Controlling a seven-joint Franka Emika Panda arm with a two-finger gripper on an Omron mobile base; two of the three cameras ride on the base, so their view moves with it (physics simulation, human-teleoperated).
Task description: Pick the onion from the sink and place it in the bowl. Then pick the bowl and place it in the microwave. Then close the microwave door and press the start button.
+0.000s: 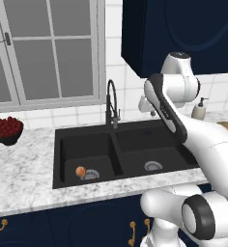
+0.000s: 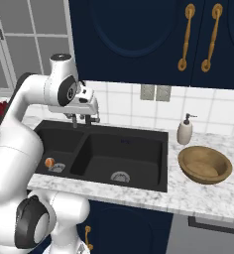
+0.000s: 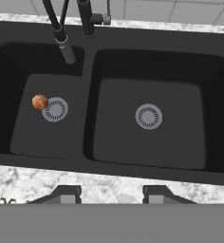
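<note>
the onion (image 1: 80, 171) lies on the floor of the left basin of the sink (image 1: 63, 159), touching the left edge of that basin's silver drain (image 1: 91, 174). the right basin holds just its own drain (image 1: 153, 166). the black arched faucet (image 1: 111, 103) rises behind the divider, its spout hanging over the far part of the left basin, well apart from the onion. the tool (image 2: 82, 119) hovers high over the sink near the faucet, jaws partly apart and holding nothing; its two tips (image 3: 69, 193) frame the near marble rim.

on the desk (image 2: 198, 196) to the right of the sink sits the bowl (image 2: 205, 165), empty, with a soap dispenser (image 2: 185, 130) just behind it by the tiled wall. the left base view adds a dark bowl of red berries (image 1: 7, 129) on the desk left of the sink, below the window (image 1: 43, 53); there the arm covers most of the wooden bowl. the right base view shows navy cabinets with brass handles (image 2: 188, 37) above.
</note>
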